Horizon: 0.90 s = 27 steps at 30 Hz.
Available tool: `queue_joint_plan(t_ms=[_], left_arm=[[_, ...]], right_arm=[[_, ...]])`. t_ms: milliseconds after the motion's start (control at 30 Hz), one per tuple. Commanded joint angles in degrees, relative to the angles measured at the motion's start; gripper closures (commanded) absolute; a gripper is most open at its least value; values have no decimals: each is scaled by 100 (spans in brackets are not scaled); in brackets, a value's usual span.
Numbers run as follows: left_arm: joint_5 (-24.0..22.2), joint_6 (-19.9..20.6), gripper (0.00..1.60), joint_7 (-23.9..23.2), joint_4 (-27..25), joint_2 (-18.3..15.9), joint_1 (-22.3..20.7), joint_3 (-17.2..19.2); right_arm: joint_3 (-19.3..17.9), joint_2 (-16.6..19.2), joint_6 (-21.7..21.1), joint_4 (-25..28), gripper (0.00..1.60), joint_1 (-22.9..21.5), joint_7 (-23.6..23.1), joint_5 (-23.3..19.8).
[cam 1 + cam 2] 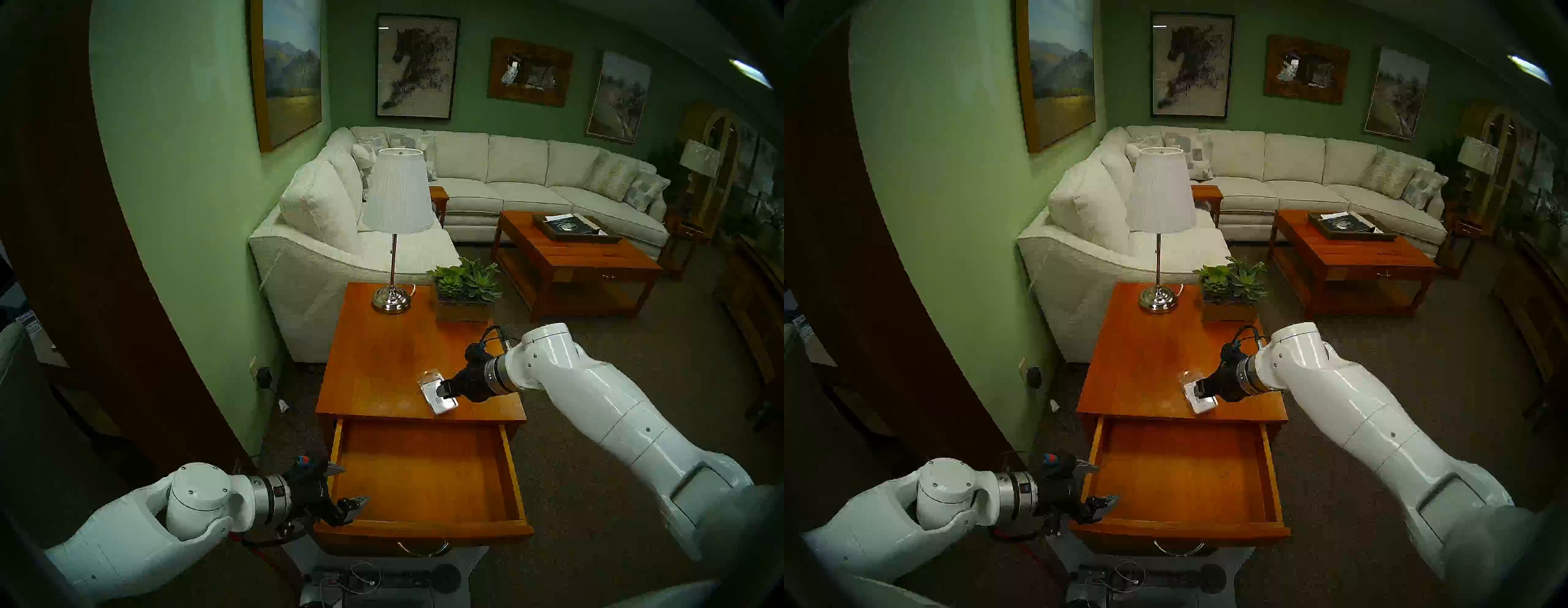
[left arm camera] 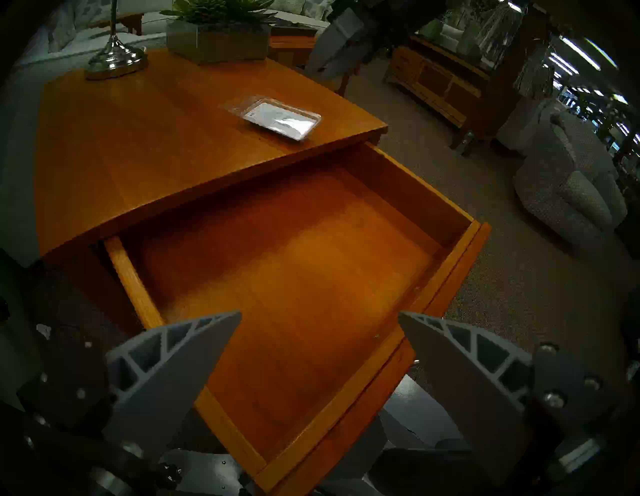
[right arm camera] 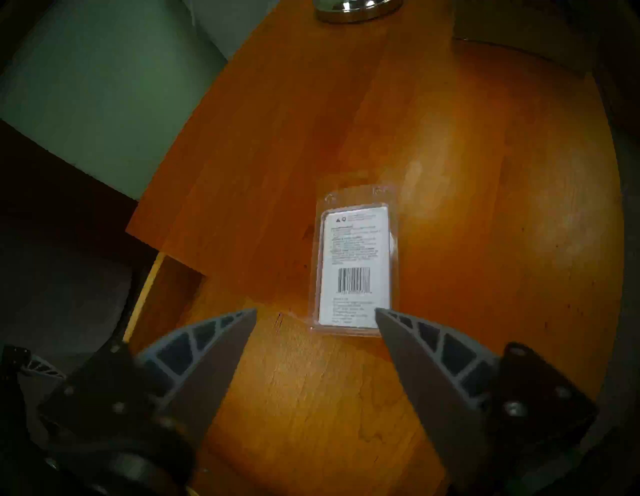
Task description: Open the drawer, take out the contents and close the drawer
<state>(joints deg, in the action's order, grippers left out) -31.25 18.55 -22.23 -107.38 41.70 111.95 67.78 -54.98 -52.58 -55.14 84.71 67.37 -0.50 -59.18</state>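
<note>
**Packet on the tabletop, drawer pulled out**

Lying flat on the lamp table's top (image 1: 382,361), the clear plastic packet (image 3: 355,266) shows its white barcode label face up, just ahead of the right gripper (image 3: 316,313). That gripper's two fingers stand apart with bare wood between them; the right-hand fingertip (image 3: 384,317) overlaps the packet's near corner in the wrist view, but whether it touches cannot be told. Nothing is clamped between them. In the head view the right gripper (image 1: 445,392) hangs over the packet's (image 1: 437,392) near end.

Ahead of the left gripper (image 2: 318,318) the drawer (image 2: 311,277) stands pulled far out, its wooden floor bare. The left fingers (image 2: 194,350) are spread wide and hold nothing, poised above the drawer's near left corner. From the head, the metal handle (image 1: 424,547) hangs from the drawer's front.

Beyond both pairs of fingers, at the table's far end, stand the lamp (image 1: 392,263) and a potted succulent (image 1: 464,288).
</note>
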Motion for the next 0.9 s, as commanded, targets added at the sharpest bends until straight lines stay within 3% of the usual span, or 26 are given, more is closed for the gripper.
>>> queue_joint_plan(t_ms=[0,867], left_arm=[[-4,-28,0,-10,-93,20,-67,28],[-1,-34,0,-16,-84,55,-80,32]], right_arm=[[-196,611,14,679,0,237,-14,8],[-509,2017,281,2653,0,1493,19,30]])
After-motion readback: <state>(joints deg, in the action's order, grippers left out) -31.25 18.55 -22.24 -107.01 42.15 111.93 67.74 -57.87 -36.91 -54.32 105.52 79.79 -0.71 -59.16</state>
